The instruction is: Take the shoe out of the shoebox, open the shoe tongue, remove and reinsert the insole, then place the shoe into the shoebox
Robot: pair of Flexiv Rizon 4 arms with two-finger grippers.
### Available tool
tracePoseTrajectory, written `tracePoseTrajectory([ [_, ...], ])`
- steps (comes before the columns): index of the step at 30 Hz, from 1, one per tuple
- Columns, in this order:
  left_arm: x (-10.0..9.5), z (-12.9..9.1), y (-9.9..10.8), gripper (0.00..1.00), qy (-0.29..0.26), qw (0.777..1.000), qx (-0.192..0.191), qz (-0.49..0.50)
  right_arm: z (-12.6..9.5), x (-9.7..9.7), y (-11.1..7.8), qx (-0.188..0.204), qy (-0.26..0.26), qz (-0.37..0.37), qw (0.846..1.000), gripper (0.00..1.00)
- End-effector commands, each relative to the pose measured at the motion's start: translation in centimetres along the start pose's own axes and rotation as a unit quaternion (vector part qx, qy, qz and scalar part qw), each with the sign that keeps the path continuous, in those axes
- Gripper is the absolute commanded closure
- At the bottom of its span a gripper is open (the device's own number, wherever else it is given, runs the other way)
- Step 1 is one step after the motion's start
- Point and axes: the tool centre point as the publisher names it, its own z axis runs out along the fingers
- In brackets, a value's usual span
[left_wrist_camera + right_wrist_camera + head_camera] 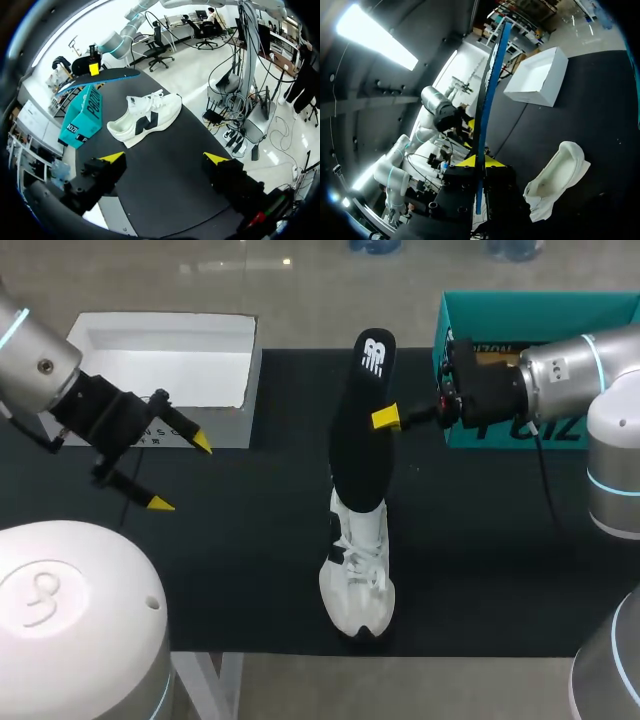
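My right gripper (388, 418) is shut on a black insole (362, 430), which hangs in the air with its lower end at the opening of the white shoe (358, 575). The shoe lies on the black mat, toe toward the front edge. In the right wrist view the insole (487, 95) runs edge-on out from between the yellow tips of my right gripper (477, 161), with the shoe (557, 177) beside it. My left gripper (181, 474) hovers open and empty at the left. From the left wrist, the open gripper (165, 158) faces the shoe (145, 118) and insole (100, 78).
A teal shoebox (520, 310) stands at the back right, behind my right wrist. A white box (250, 380) lies open at the back left, close to my left gripper. The black mat (250, 560) covers the table between them.
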Motion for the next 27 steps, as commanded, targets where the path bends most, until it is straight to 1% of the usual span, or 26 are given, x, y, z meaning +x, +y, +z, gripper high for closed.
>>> tracePoseTrajectory([
  [1,0.0,-0.5,0.5,0.00,0.006,1.000,-0.007,-0.009,0.1,0.0,-0.1,0.000,-0.001,0.000,1.000,1.00],
  [3,0.2,-0.6,0.6,0.00,0.011,1.000,-0.023,-0.016,0.1,0.0,-0.1,0.000,-0.001,0.000,1.000,1.00],
  [5,0.3,-0.7,0.7,0.00,0.015,1.000,-0.020,-0.017,0.1,0.0,-0.1,0.000,-0.001,0.000,1.000,1.00],
  [7,0.2,-0.6,1.0,0.00,0.016,0.998,-0.040,-0.039,0.1,0.0,-0.1,0.000,-0.001,0.000,1.000,1.00],
  [18,0.2,-0.6,1.1,0.00,0.015,0.998,-0.037,-0.040,0.1,0.0,-0.1,0.000,-0.001,0.000,1.000,1.00],
  [21,0.2,-0.6,1.1,0.00,0.015,0.998,-0.037,-0.040,-0.4,-0.8,1.2,0.007,-0.011,-0.004,1.000,1.00],
  [25,0.2,-0.6,1.1,0.00,0.015,0.998,-0.037,-0.040,-1.3,-2.4,3.1,-0.002,-0.009,-0.011,1.000,1.00],
  [27,0.2,-0.6,1.1,0.00,0.015,0.998,-0.037,-0.040,-1.2,-3.2,3.9,-0.002,-0.011,-0.011,1.000,1.00],
])
